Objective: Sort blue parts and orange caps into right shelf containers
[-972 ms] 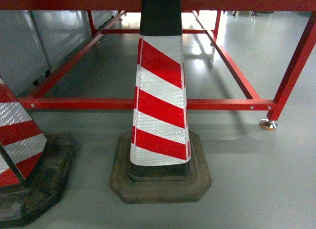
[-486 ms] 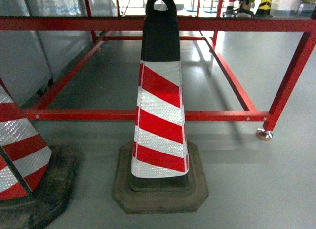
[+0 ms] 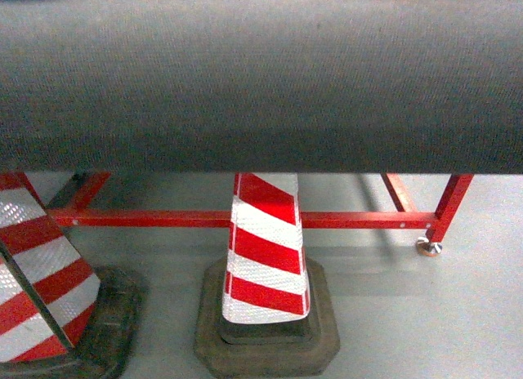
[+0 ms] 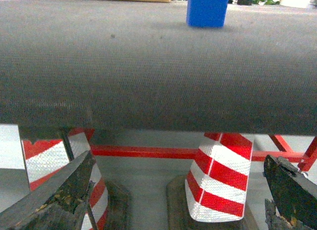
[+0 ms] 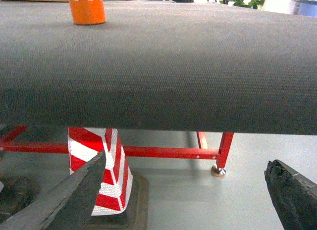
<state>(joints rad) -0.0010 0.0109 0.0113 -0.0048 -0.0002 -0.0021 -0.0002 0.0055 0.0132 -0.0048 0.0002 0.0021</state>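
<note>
Where the broad dark-grey table surface (image 3: 261, 77) with its woven, felt-like texture fills the upper half of every view, its rounded front edge runs straight across the frame, with open grey floor below it. Under it runs a red metal frame (image 3: 343, 220) of straight bars, ending in a leg on a round silver foot (image 3: 428, 248). Two red-and-white striped traffic cones (image 3: 263, 260) with reflective bands stand on dark rubber bases on the floor, one in the middle and one at the left, apart from each other. A blue block-shaped part (image 4: 207, 9) stands on the far side of the table in the left wrist view. The orange cap (image 5: 87, 8), a small cylinder with pale printed characters, stands upright on the table's far side, long axis vertical. The left gripper (image 4: 173, 200) and right gripper (image 5: 188, 195) both hang below the table edge, dark worn fingers spread wide, nothing between them.
</note>
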